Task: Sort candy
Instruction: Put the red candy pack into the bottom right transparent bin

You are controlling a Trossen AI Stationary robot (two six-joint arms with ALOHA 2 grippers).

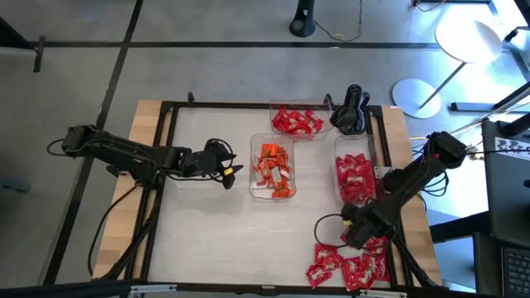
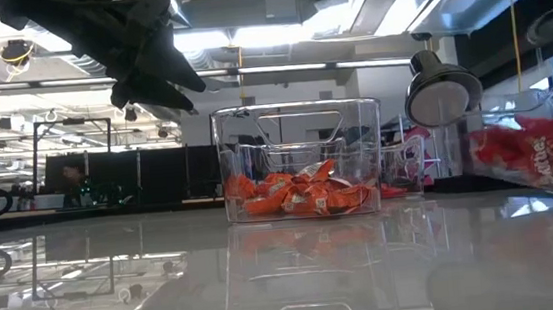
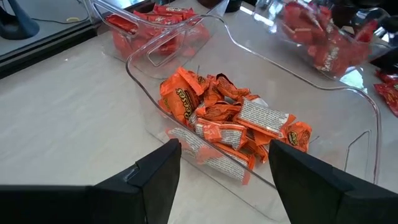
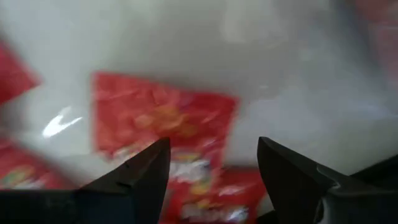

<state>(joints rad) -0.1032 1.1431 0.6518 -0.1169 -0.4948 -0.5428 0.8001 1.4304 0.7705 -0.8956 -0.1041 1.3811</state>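
Orange candy (image 1: pixel 272 168) fills a clear tray (image 3: pixel 348 118) at the table's middle. Red candy (image 1: pixel 296 122) lies in a far tray, and more red candy (image 1: pixel 356 178) in a tray at the right. Loose red candy (image 1: pixel 348 266) lies in a heap near the front right edge. My left gripper (image 1: pixel 232 172) hovers open just left of the orange tray, and its fingers (image 3: pixel 155 174) slant down toward it. My right gripper (image 1: pixel 356 236) points down over the loose heap, open, with a red candy (image 4: pixel 165 118) below its fingers (image 4: pixel 146 171).
A black object (image 1: pixel 352 112) stands at the table's far edge between the two red trays. A black frame (image 1: pixel 166 149) runs around the tabletop. The white surface (image 1: pixel 215 240) at the near left is bare.
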